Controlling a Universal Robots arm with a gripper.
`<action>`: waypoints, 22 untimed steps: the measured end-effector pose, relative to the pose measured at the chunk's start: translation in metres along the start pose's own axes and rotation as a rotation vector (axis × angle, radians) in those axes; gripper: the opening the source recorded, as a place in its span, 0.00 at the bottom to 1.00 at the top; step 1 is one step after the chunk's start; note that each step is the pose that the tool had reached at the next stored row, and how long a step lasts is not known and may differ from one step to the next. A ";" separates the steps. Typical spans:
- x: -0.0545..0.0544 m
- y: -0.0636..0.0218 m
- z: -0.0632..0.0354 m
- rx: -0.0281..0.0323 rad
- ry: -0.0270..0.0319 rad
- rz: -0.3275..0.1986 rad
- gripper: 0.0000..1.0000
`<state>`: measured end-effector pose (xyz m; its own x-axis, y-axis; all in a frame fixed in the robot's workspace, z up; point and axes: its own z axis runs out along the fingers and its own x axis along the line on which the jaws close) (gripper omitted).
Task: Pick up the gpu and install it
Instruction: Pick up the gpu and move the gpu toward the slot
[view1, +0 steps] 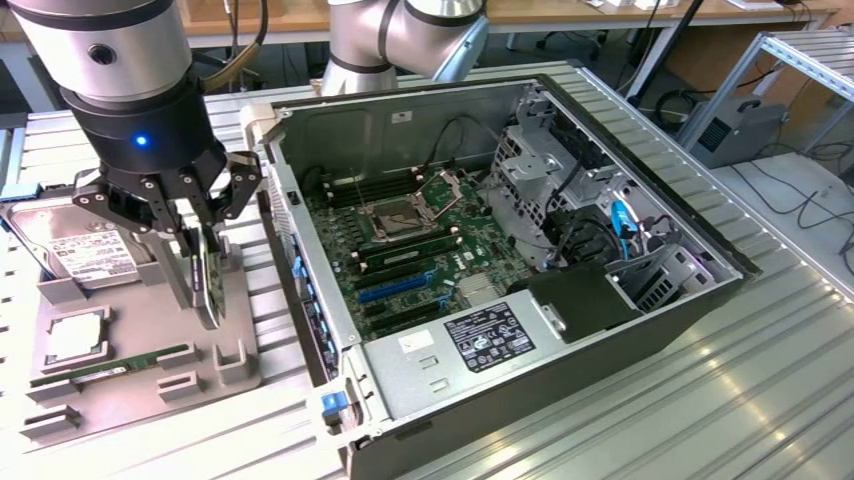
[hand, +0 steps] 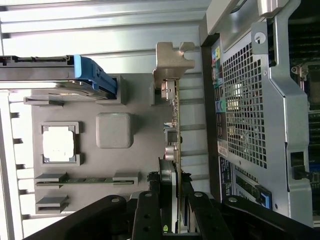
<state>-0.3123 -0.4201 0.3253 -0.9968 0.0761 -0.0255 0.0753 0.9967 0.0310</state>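
Grey tray (view1: 127, 398) holding a hard drive (view1: 80, 255) and RAM stick (view1: 114, 368) lies beside the open case (view1: 400, 385); the gripper (view1: 200, 240) clamps the upright gpu (view1: 210, 290) there.

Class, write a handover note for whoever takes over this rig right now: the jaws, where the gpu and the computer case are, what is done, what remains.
Gripper: jaws shut on the gpu, one on each face of the card.
Gpu: is held on edge above the grey tray, at the exterior view's left of the open computer case.
Done: gpu grasped; it is lifted from the tray.
Left: carrying it over and installing it in the case.
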 end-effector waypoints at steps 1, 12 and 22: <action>0.000 0.0000 -0.0001 0.0000 0.0000 0.000 0.27; 0.000 0.0001 -0.0020 0.0000 0.0000 0.000 0.27; 0.000 0.0001 -0.0045 0.0000 -0.0001 0.000 0.27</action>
<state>-0.3123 -0.4201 0.3297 -0.9968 0.0761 -0.0256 0.0753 0.9967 0.0310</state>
